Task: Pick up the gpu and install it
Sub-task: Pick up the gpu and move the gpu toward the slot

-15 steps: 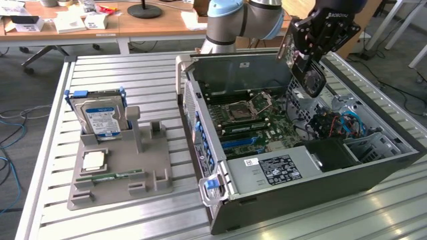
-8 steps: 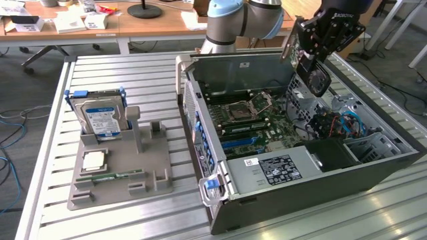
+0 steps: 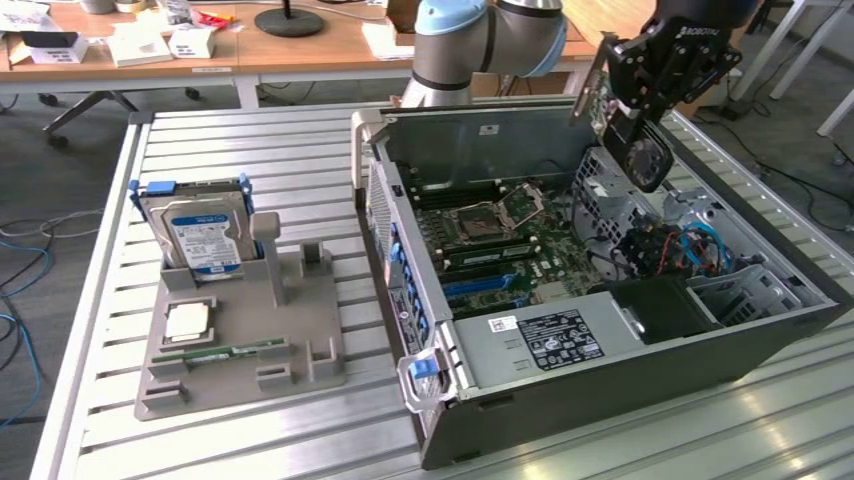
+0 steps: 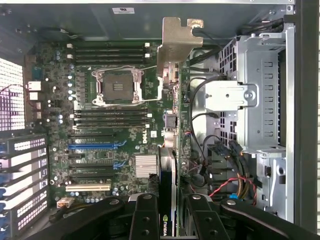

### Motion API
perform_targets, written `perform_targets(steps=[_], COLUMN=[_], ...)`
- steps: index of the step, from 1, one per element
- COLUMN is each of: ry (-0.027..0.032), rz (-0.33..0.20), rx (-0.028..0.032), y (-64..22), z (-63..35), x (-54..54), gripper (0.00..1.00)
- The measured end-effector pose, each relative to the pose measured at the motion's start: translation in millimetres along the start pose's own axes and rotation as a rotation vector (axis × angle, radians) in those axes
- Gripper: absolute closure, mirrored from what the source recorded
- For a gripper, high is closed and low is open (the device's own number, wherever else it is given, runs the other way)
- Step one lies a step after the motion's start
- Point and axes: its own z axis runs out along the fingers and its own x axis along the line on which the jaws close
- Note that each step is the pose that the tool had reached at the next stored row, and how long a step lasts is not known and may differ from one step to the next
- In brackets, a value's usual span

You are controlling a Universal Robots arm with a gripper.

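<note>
My gripper hangs above the far right side of the open computer case and is shut on the gpu. This black card with a round fan hangs below the fingers, clear of the board. Its pale metal bracket points toward the case's back wall. In the wrist view the gpu shows edge-on between my black fingers, with the bracket at its far end. It hovers near the drive cage, away from the CPU socket. The expansion slots lie off to one side of the card.
A drive cage and loose cables fill the case beside the board. On the exterior view's left, a grey holder carries a hard drive, a CPU chip and a green RAM stick. The arm's base stands behind the case.
</note>
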Motion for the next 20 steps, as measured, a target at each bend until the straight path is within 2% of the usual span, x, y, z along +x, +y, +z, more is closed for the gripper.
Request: perform_targets(steps=[4, 20], ry=[0.0000, 0.0000], rz=[0.000, 0.000], rx=[0.0000, 0.0001], y=[0.3, 0.8], z=[0.2, 0.9], x=[-5.5, -10.2], gripper=[0.74, 0.74])
